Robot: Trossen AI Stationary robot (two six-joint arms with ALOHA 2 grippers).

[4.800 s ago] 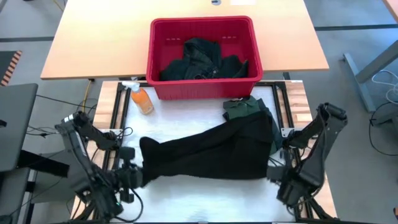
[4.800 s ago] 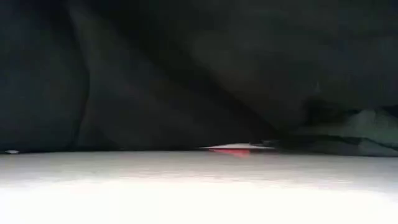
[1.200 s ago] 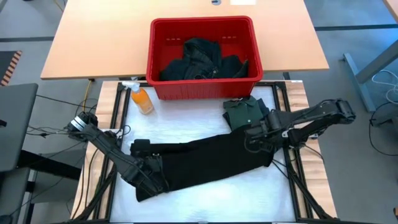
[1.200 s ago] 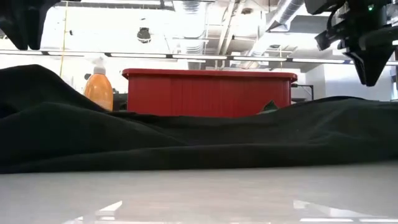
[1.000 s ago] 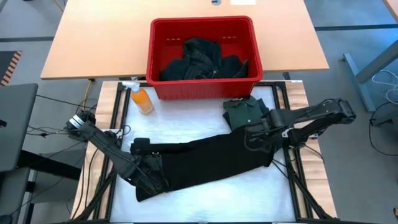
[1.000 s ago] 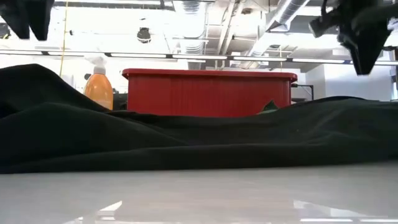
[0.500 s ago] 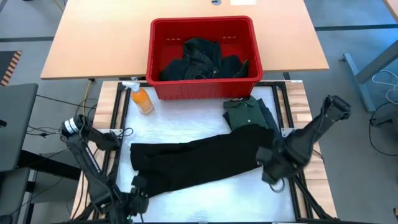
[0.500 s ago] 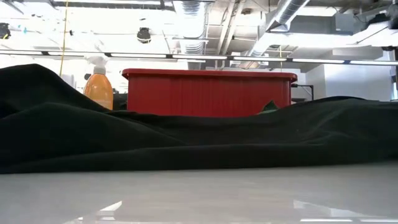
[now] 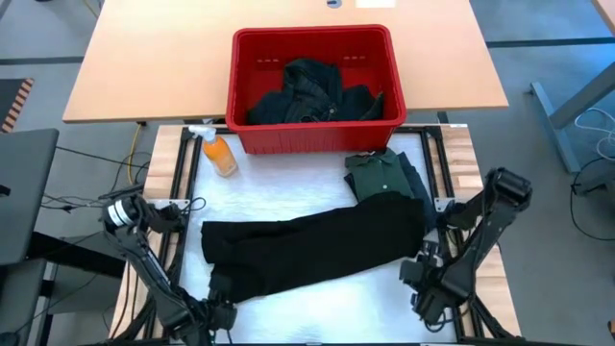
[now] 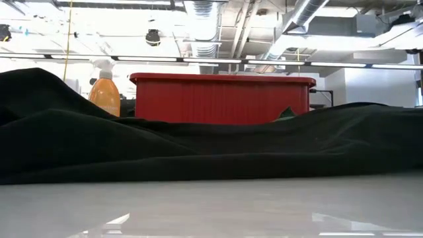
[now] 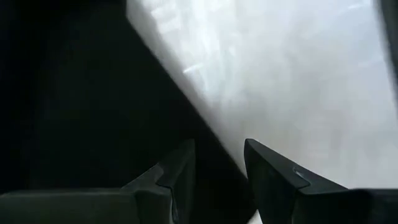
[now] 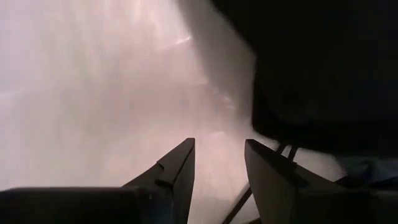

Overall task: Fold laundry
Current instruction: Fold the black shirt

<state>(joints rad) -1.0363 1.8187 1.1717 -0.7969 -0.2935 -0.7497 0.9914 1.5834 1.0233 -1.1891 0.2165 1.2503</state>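
A black garment (image 9: 317, 240) lies folded into a long band across the white table top, and it spans the width of the low view (image 10: 198, 152). A folded green shirt (image 9: 377, 173) lies just beyond the band's right end. More dark laundry (image 9: 309, 91) sits in the red basket (image 9: 312, 35). My left gripper (image 9: 219, 312) is open and points down at the band's near left corner (image 11: 124, 124), its fingers over the cloth's edge. My right gripper (image 9: 428, 293) is open and points down over bare table, close to the band's near right corner (image 12: 273, 118).
An orange spray bottle (image 9: 219, 154) stands at the far left beside the basket. Wooden rails (image 9: 461, 154) run along the table's left and right sides. Bare white table (image 9: 327, 303) lies between the two grippers along the near edge.
Both grippers have left the top of the black band and gone down and toward the near edge. The left has gone to the near left corner and the right to the near right, each turning as it went. The band has stayed flat where it lay.
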